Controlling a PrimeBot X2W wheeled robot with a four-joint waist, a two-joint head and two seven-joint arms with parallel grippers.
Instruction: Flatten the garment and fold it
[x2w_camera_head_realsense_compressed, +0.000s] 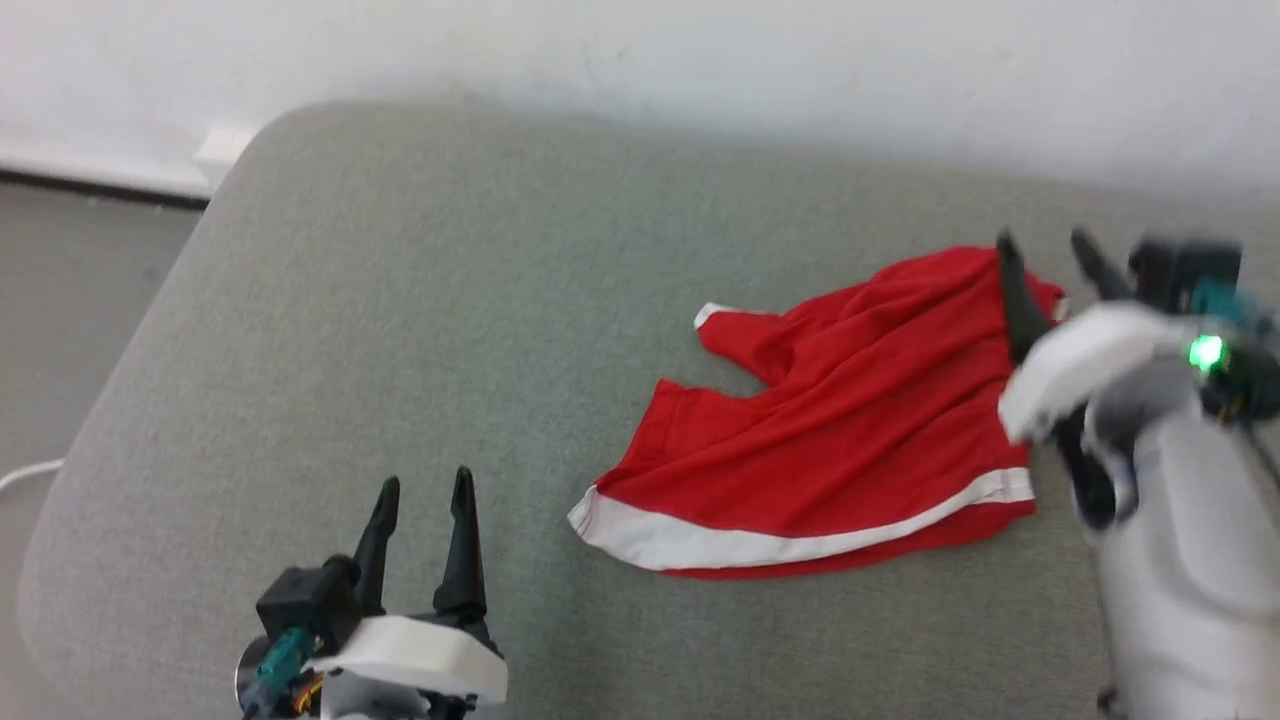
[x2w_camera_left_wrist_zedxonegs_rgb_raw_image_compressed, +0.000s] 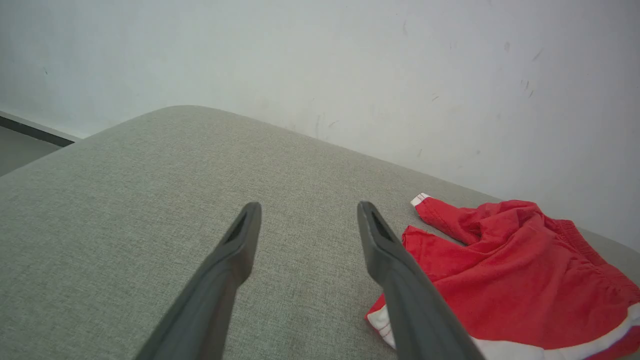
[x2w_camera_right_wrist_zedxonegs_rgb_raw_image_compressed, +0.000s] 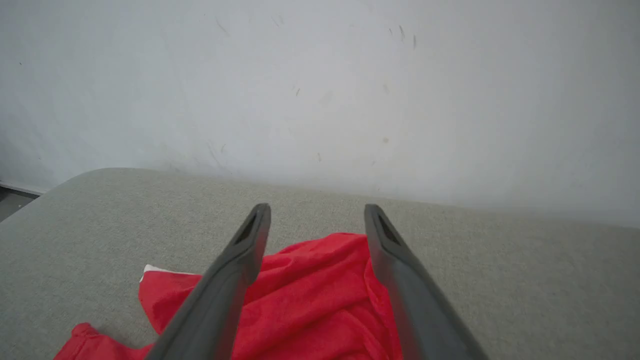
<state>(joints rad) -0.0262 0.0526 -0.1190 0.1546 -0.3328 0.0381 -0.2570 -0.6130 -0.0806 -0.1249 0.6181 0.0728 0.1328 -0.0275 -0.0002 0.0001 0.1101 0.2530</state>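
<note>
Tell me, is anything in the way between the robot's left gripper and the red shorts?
No, nothing I can see. Just bare grey cushion lies between the left gripper and the shorts, which sit off to its right. The gripper is open.

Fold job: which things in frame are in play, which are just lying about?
In play: red garment; left tool, open; right tool, open, over the garment's right end; grey cushion under it.
Lying about: white cable on the floor; wall.
</note>
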